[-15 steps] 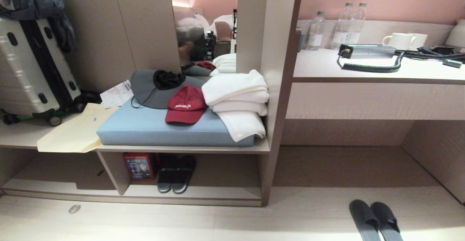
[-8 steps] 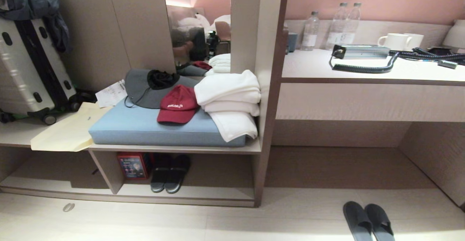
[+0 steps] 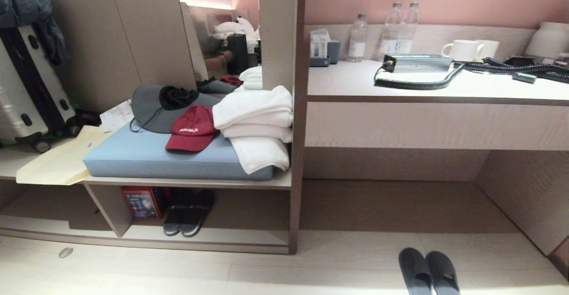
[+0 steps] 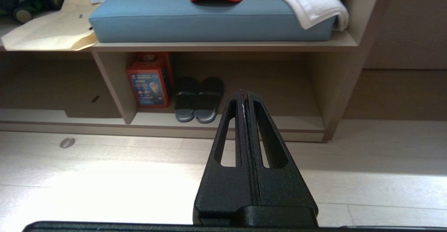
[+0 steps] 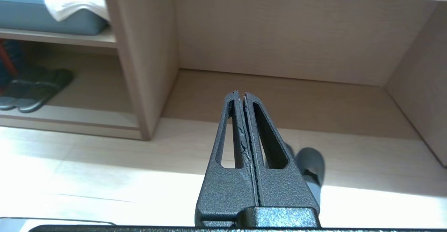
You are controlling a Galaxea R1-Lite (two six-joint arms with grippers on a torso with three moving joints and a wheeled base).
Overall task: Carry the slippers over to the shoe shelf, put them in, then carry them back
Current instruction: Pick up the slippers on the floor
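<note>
Slippers (image 3: 429,272): a grey-blue pair side by side on the floor, touching, toes pointing toward the open space under the desk (image 3: 435,88); only one rounded end shows in the right wrist view (image 5: 310,165), mostly hidden behind the fingers.
Long axis: running away from the robot toward the furniture, roughly in line with the right hand's fingers.
Right hand (image 5: 240,94): clenched, fingers pressed together, grasping nothing; the slippers lie just below and slightly to the outer side of it, near.
Left hand (image 4: 243,92): clenched as well, empty, hanging above the floor; the slippers lie well off to its right and do not show in its view.
Nearer arm: the right, by my judgement; the pair sits on that side of the head view.
Shoe shelf (image 3: 200,237): the low compartment under the blue cushion (image 3: 178,159), ahead of the left hand and off to the left of the right hand, past the upright panel (image 3: 297,153).
Already in the shelf: a darker pair with pale sole edges (image 4: 199,99) beside a red box (image 4: 150,81); free room lies to the right of them.
Step in hand: approach; nothing picked up yet.
What the next move turns on: the right hand must open and come down over the pair, jaws set across the long axis.
Risk: grasping one slipper and leaving the other.
</note>
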